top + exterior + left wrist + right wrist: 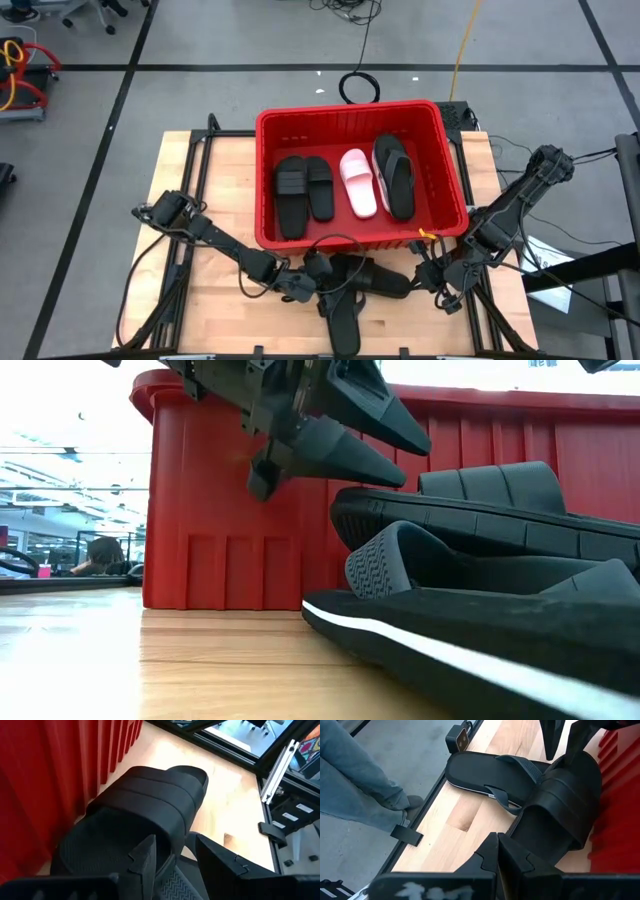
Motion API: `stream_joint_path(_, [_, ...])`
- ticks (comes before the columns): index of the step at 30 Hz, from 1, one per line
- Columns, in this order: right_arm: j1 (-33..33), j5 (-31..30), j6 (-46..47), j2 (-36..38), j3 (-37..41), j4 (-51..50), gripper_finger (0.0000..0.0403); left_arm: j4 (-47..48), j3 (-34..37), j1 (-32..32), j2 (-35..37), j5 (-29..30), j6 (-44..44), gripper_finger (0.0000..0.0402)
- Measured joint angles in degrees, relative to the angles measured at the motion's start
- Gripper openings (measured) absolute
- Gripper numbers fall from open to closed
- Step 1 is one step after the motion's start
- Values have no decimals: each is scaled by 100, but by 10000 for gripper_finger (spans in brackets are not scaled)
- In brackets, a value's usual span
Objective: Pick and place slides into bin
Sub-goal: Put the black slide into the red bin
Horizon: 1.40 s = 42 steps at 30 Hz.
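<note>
The left gripper (303, 284) hangs just above the toe end of a black wide-strap slide (372, 279), fingers parted and holding nothing. The slide lies partly on another black sandal just outside the red bin (452, 165)'s near wall, its long axis parallel to that wall. The right gripper (447, 283), fingers together and empty, waits near the heel end.

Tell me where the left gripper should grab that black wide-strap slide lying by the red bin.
Probably the strap of the wide-strap slide, coming from above. The strap arches up off the footbed, giving a raised band to pinch. The left gripper hangs open over it; the bin wall blocks that side.
</note>
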<state>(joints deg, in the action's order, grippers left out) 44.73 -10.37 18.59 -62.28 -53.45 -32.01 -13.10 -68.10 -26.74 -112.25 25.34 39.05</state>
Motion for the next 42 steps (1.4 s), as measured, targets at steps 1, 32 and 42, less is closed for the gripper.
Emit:
stream_joint_path(1, [0, -2, 0, 0, 0, 0, 0, 11, 0, 4, 0, 0, -2, 134])
stream_joint_path(32, [-101, -55, -26, 0, 0, 0, 0, -521, -13, 267, -310, -458, 314, 133])
stream_joint_path(42, [-283, -55, -42, 2, 0, 2, 0, -503, -13, 271, -310, -580, 315, 42])
